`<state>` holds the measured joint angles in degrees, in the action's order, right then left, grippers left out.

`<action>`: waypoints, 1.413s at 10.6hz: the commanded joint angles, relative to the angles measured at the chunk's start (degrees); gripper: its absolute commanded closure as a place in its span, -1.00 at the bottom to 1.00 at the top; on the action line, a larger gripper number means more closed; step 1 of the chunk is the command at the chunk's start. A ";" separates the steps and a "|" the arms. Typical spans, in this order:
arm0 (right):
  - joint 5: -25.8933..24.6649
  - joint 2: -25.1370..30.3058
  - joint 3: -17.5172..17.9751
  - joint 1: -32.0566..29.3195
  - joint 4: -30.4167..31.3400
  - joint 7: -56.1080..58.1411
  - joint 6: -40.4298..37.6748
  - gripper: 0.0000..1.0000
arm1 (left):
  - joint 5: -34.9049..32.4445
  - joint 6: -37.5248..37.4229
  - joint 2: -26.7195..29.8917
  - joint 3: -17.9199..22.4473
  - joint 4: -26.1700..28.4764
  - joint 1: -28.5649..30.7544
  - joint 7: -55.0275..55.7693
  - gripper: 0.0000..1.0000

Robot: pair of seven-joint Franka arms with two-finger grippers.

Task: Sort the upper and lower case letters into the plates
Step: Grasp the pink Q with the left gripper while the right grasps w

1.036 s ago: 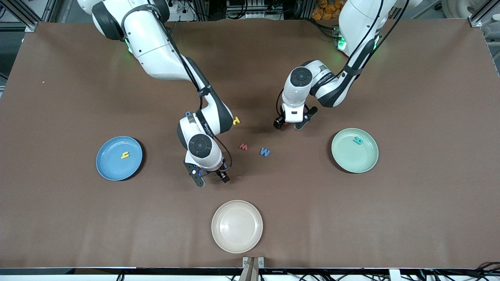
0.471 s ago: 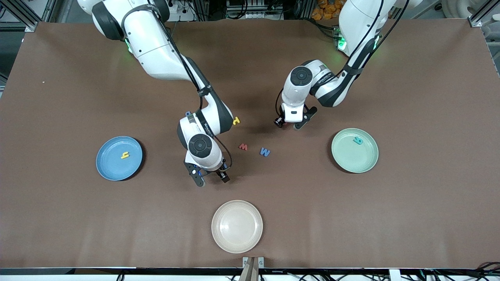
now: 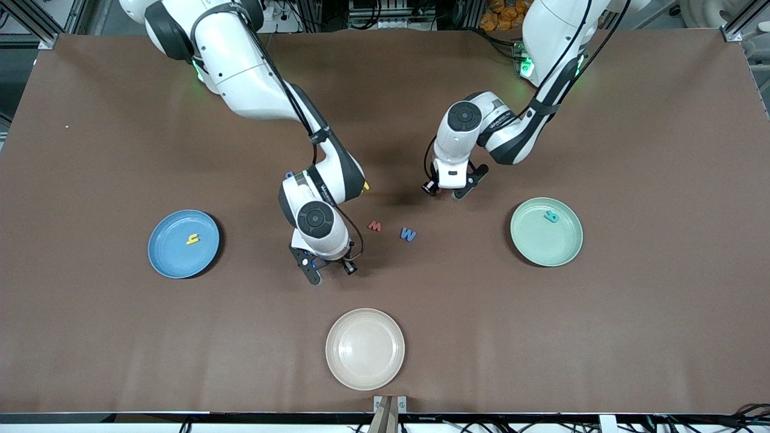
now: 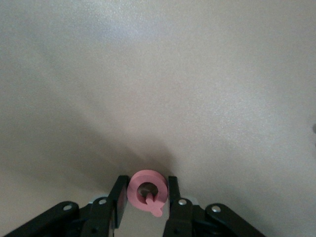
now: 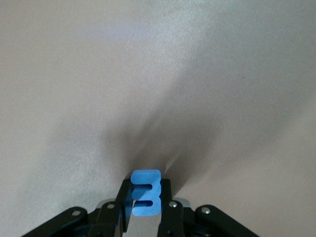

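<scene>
Two loose letters, a red letter (image 3: 375, 226) and a blue letter (image 3: 408, 234), lie between the left gripper (image 4: 146, 207), clamped on a pink letter (image 4: 146, 191), and the right gripper (image 5: 145, 210), clamped on a bright blue letter (image 5: 145, 199).

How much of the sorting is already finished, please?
Done: a yellow letter in the blue plate, a teal one in the green plate. In hand: left gripper pinches a pink letter, right gripper a blue one. Left: red, blue beside it, a yellow and another blue partly under the right arm.
</scene>
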<state>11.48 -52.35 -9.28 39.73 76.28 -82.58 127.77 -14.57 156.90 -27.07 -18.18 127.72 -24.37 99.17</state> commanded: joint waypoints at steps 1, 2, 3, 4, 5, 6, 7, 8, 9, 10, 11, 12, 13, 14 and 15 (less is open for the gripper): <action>0.21 1.46 -0.65 0.62 0.54 -0.12 -0.59 1.00 | -2.04 -1.94 1.23 -0.01 0.08 0.81 0.68 0.25; 0.12 2.15 -0.73 0.36 0.54 -0.03 -0.77 1.00 | -2.04 -3.17 1.93 -0.01 -0.01 1.33 -0.37 0.25; 0.12 3.12 -0.73 -0.26 0.54 1.27 -1.03 1.00 | -2.04 -5.09 2.63 -0.01 -0.01 1.77 -2.12 0.25; 0.12 4.43 -0.73 -1.48 0.54 3.20 -1.12 1.00 | -1.78 -8.07 3.94 -0.10 -0.01 2.21 -4.66 0.25; 0.12 6.01 -0.73 -3.23 0.98 6.18 -2.34 1.00 | -1.17 -10.10 5.17 -0.36 -0.01 3.18 -7.39 0.25; 0.12 7.86 -0.73 -5.51 1.41 10.73 -4.79 1.00 | -1.08 -11.43 5.88 -0.45 -0.10 3.45 -9.07 0.25; 0.12 10.40 -0.73 -7.80 3.86 15.91 -6.64 1.00 | -1.08 -12.31 6.24 -0.45 -0.01 4.41 -11.95 0.25; 0.03 13.12 -0.73 -10.43 7.10 21.53 -6.83 1.00 | 0.05 -13.62 7.28 -0.45 0.16 5.72 -15.81 0.25; -0.58 16.02 -0.73 -13.24 10.53 27.51 -6.83 1.00 | 3.63 -15.03 8.77 -0.37 0.51 7.30 -22.81 0.26; -1.54 18.14 -0.73 -15.88 13.43 33.13 -6.92 1.00 | 8.28 -18.44 10.35 -0.19 0.43 8.45 -31.06 0.25; -2.51 19.11 -0.91 -18.17 15.20 38.24 -6.92 1.00 | 11.63 -21.17 12.28 0.25 0.51 9.85 -39.06 0.25; -3.04 19.12 -1.43 -20.11 15.57 42.29 -7.01 1.00 | 13.58 -23.98 13.43 0.86 0.34 11.34 -45.06 0.25; -4.35 19.12 -1.61 -22.30 16.53 45.90 -7.09 1.00 | 13.78 -26.36 14.66 2.52 0.25 11.88 -49.99 0.25; -5.58 19.38 -1.70 -24.15 17.84 49.07 -7.97 1.00 | 13.78 -28.12 15.29 4.97 0.43 11.97 -56.57 0.24; -6.64 19.74 -1.70 -25.73 18.99 51.62 -8.50 1.00 | 13.78 -28.14 15.47 7.95 0.69 12.84 -64.29 0.23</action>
<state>6.80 -35.16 -11.62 15.81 91.51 -34.30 119.75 -2.32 129.89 -13.27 -13.25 127.18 -12.27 44.03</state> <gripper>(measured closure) 0.727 0.612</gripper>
